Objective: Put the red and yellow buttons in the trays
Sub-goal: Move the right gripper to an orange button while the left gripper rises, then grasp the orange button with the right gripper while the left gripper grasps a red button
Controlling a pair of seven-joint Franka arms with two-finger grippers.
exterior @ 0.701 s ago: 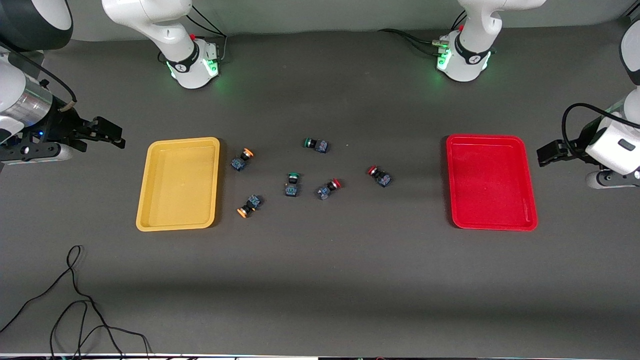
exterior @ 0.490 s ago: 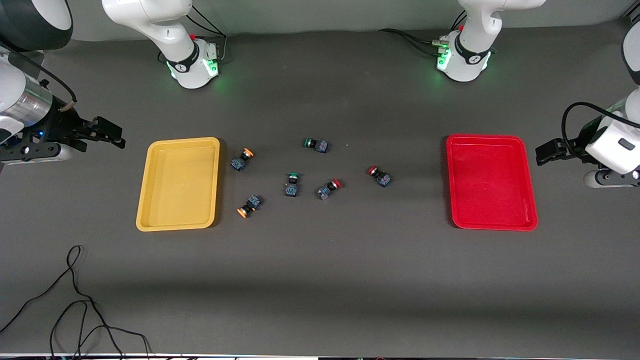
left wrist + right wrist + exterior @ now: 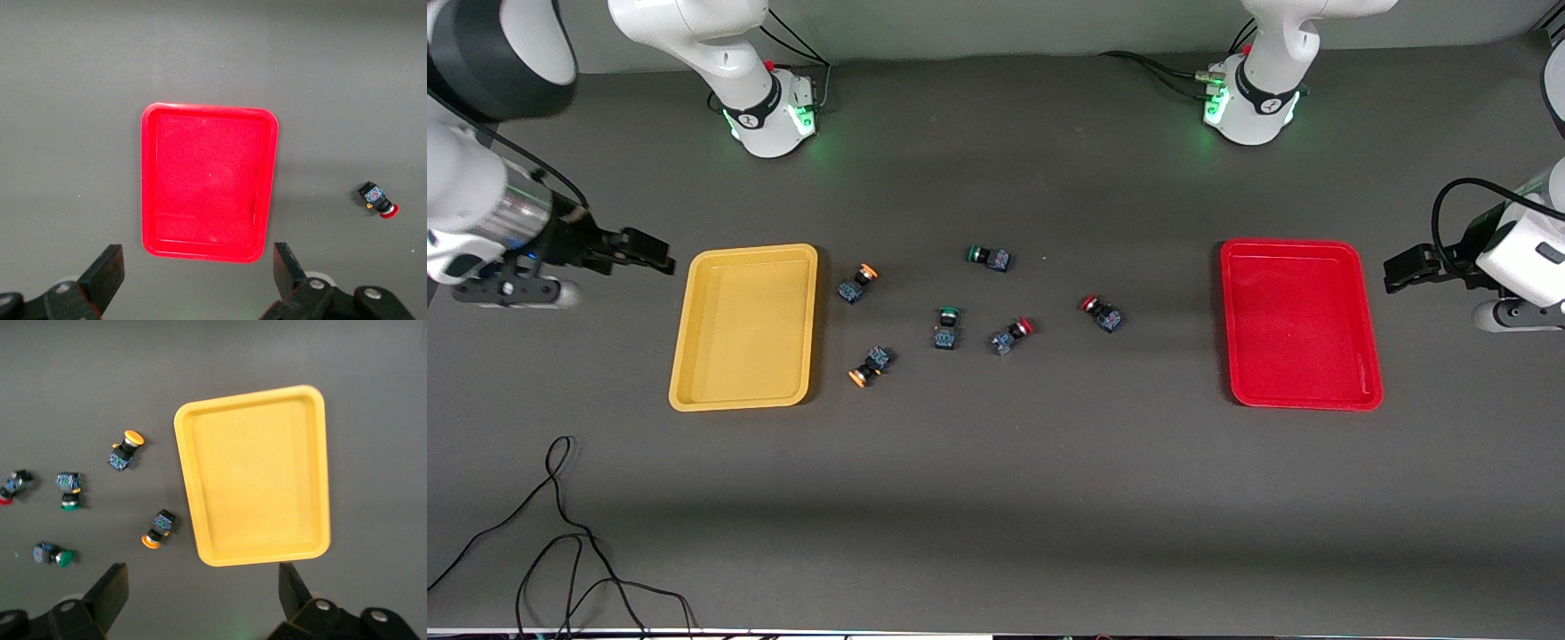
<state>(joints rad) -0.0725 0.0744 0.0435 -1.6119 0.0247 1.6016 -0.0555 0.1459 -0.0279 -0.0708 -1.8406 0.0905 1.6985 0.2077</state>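
Observation:
The yellow tray lies toward the right arm's end of the table and the red tray toward the left arm's end; both hold nothing. Between them lie two yellow-capped buttons and two red-capped buttons. My right gripper is open and empty, up in the air beside the yellow tray. My left gripper is open and empty, up in the air beside the red tray. The right wrist view shows both yellow buttons. The left wrist view shows one red button.
Two green-capped buttons lie among the others in the middle of the table. A loose black cable lies on the table near the front camera, toward the right arm's end.
My right gripper has moved toward the yellow tray. My left gripper has barely shifted. The buttons and trays have not moved.

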